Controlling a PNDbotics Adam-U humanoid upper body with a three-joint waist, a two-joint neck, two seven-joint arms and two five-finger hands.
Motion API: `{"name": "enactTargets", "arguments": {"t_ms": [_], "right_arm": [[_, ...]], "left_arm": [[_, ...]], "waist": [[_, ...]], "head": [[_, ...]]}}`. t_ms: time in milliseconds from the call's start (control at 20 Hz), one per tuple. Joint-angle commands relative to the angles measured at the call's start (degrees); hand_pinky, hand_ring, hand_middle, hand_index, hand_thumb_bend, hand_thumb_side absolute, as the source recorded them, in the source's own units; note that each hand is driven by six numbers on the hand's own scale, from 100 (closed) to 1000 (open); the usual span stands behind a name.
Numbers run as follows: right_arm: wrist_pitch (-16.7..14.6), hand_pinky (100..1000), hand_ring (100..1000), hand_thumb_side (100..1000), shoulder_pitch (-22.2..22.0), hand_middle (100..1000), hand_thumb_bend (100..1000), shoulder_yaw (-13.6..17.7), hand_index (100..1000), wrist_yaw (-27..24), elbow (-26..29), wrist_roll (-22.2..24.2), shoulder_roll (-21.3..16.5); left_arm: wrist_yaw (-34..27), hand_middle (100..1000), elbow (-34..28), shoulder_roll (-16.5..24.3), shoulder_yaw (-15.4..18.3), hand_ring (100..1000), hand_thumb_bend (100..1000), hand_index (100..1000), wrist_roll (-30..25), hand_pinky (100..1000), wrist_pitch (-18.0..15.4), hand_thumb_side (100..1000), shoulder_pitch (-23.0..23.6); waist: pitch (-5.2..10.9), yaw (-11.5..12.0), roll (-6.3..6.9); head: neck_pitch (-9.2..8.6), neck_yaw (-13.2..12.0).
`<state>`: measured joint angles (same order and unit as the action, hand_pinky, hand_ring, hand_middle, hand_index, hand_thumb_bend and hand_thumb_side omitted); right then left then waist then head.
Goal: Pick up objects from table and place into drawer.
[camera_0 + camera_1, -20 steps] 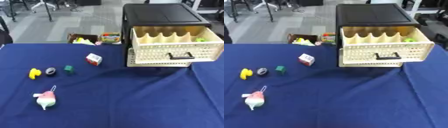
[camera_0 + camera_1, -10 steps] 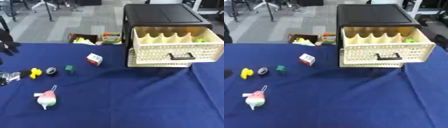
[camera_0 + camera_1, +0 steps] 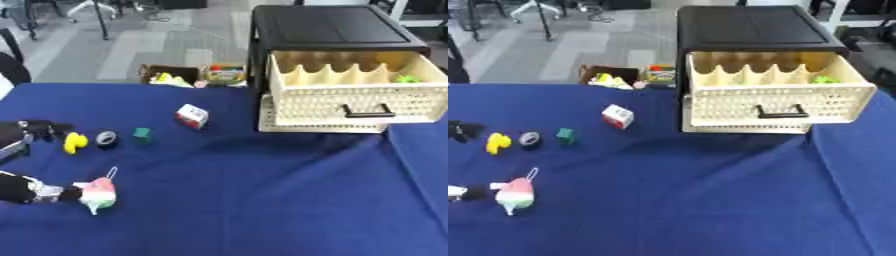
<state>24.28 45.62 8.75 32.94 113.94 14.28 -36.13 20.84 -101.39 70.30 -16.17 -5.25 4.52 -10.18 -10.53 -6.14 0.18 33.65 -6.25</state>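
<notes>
My left hand [image 3: 24, 189] comes in at the left edge, open and spread wide. Its lower fingers [image 3: 54, 192] lie at the left end of a pink and green toy [image 3: 98, 195]; whether they touch it I cannot tell. Another black finger [image 3: 39, 127] shows just left of a yellow duck [image 3: 74, 142]. Next to the duck sit a grey round thing [image 3: 106, 138], a green cube [image 3: 141, 133] and a white and red box [image 3: 192, 115]. The cream drawer [image 3: 350, 102] stands pulled out of the black cabinet [image 3: 332, 25], with a green thing [image 3: 404, 78] inside.
The blue tablecloth [image 3: 262, 200] covers the whole table. Beyond its far edge a cardboard box [image 3: 168, 75] and a colourful pack [image 3: 226, 73] sit on the floor. A lower cream drawer edge [image 3: 315, 127] juts out beneath the open one.
My left hand was out of view a second ago, then appeared at the left edge. Its fingers now lie lower, beside the pink and green toy. The objects have not moved.
</notes>
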Motion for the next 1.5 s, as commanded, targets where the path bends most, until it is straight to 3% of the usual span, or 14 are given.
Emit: {"name": "enactTargets", "arguments": {"t_ms": [50, 400, 700, 1500], "right_arm": [[0.2, 396, 311, 1000, 0.2, 283, 161, -0.4, 806, -1.0, 0.6, -2.7, -0.8], [0.8, 403, 313, 1000, -1.3, 286, 168, -2.2, 804, -3.0, 0.6, -8.6, -0.7], [1.4, 410, 313, 1000, -2.6, 286, 170, -3.7, 804, -4.7, 0.6, -13.6, -0.7], [1.7, 419, 314, 1000, -5.8, 284, 171, -7.9, 800, -10.0, 0.6, -27.0, -0.6]], "left_arm": [[1.3, 697, 1.5, 0.8, -0.2, 758, 774, 951, -2.6, 509, 0.5, 696, -1.8], [3.1, 617, 5.3, -0.8, -2.2, 698, 689, 929, -8.5, 462, 1.0, 650, -5.7], [6.2, 574, 7.7, -1.9, -4.2, 657, 722, 902, -13.5, 450, -0.9, 683, -10.5], [8.3, 582, 8.3, -6.7, -7.9, 668, 819, 908, -26.9, 470, -3.8, 722, -19.5]], "waist": [[0.6, 0.1, 0.11], [0.14, -0.1, 0.31], [-0.23, 0.0, 0.74], [-0.19, 1.0, 1.59]], "head": [[0.19, 0.0], [-0.38, -0.1], [-0.57, -0.3], [-1.06, -0.2]]}}
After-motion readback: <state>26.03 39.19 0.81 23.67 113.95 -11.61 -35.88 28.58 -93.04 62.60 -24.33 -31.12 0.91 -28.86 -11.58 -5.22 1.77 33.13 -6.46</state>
